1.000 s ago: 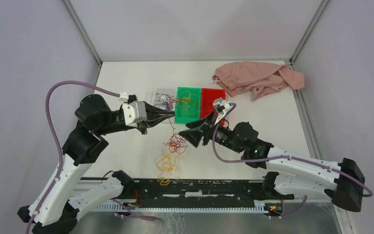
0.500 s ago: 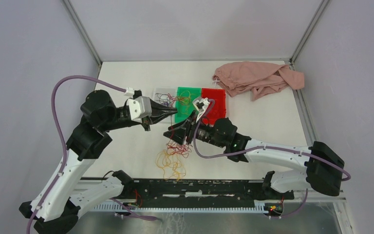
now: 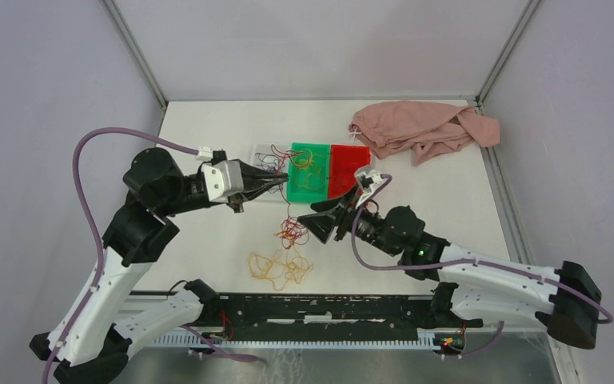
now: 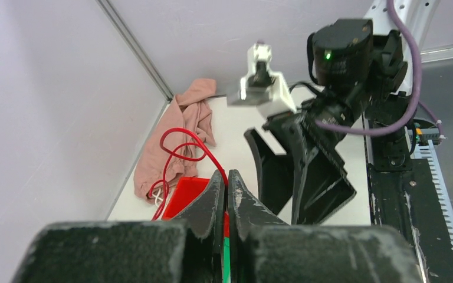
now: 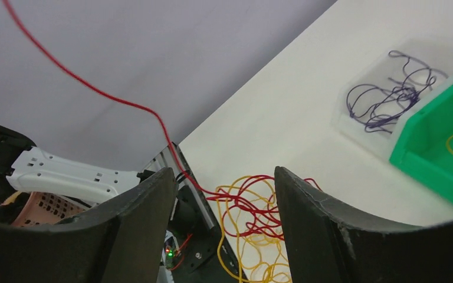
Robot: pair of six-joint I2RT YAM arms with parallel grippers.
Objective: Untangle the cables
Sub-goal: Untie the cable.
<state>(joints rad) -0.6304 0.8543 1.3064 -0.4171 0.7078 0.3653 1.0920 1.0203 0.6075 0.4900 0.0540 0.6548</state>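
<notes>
**Pinching one red cable on the left, spreading wide on the right**

Clamping a red cable (image 4: pixel 180 138) between the pressed-together fingers (image 4: pixel 212 194) of the left hand (image 3: pixel 281 179), raised above the near-left edge of the green tray (image 3: pixel 300 194). Trailing that strand from the pinch down to a small red tangle (image 3: pixel 292 234) on the white surface (image 3: pixel 208 240). Holding the right hand (image 3: pixel 314 226) spread wide and gripping nothing, just right of that red tangle. Framing the red tangle between the two open fingers in the right wrist view, with the red cable running up and leftward past them. Showing a loose yellow-orange tangle (image 3: pixel 276 266) nearer the arm bases, overlapping the red tangle. Showing dark purple cables (image 5: pixel 383 100) inside a clear tray (image 5: pixel 354 127) left of the green one, and yellow-orange cables (image 3: pixel 308 164) inside the green tray. Showing a red tray (image 3: pixel 344 180) touching the green tray's right side, and a crumpled pink cloth (image 3: pixel 420 128) at the far right of the surface.
</notes>
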